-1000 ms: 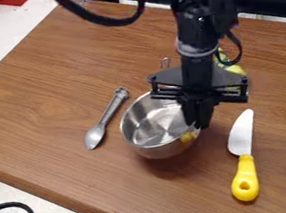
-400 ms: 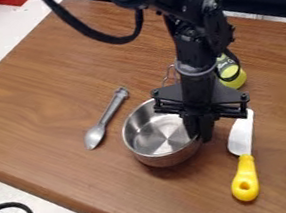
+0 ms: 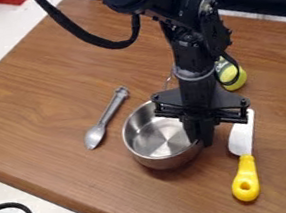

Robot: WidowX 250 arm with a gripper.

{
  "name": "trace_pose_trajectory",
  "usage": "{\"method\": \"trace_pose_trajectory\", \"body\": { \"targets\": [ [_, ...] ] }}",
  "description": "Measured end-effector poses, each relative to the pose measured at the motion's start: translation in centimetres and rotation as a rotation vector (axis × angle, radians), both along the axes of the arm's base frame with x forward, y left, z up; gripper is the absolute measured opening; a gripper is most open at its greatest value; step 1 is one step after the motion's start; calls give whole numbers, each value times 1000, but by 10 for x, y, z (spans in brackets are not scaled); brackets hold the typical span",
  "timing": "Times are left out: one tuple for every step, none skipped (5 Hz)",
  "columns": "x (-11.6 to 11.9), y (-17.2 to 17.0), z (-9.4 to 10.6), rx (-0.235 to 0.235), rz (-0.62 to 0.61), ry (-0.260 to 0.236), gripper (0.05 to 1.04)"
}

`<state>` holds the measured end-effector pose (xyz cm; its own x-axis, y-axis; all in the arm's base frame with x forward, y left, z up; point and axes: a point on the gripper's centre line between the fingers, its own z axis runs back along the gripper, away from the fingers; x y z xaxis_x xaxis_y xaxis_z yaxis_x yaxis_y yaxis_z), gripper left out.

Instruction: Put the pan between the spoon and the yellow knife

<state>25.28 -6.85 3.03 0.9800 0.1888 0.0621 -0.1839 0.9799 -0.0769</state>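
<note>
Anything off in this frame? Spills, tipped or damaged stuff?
Nothing stands out. Pan looks upright, between spoon and yellow knife, gripper at its rim. No spill or damage visible.

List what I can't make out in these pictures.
All in the camera view:
- Far-right stretch of the pan's rim: hidden by the gripper.
- Whether the pan's base touches the table: hidden by the pan's own wall.
- Upper part of the yellow-green bottle: hidden by the arm; its label is too small to read.
- Arm's base: cut off by the top edge.
</note>
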Motion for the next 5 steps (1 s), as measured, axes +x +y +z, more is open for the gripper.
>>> {"method": "trace_pose_trajectory", "body": {
  "targets": [
    [-1, 1, -4, 11, -4, 15, 220],
    [-5, 2, -4, -4, -6, 43, 468],
    [-5, 1, 4, -55, 1, 50, 767],
    [-2, 3, 13, -79, 10, 42, 991],
    [8, 10, 31, -78, 43, 1, 999]
  ]
}}
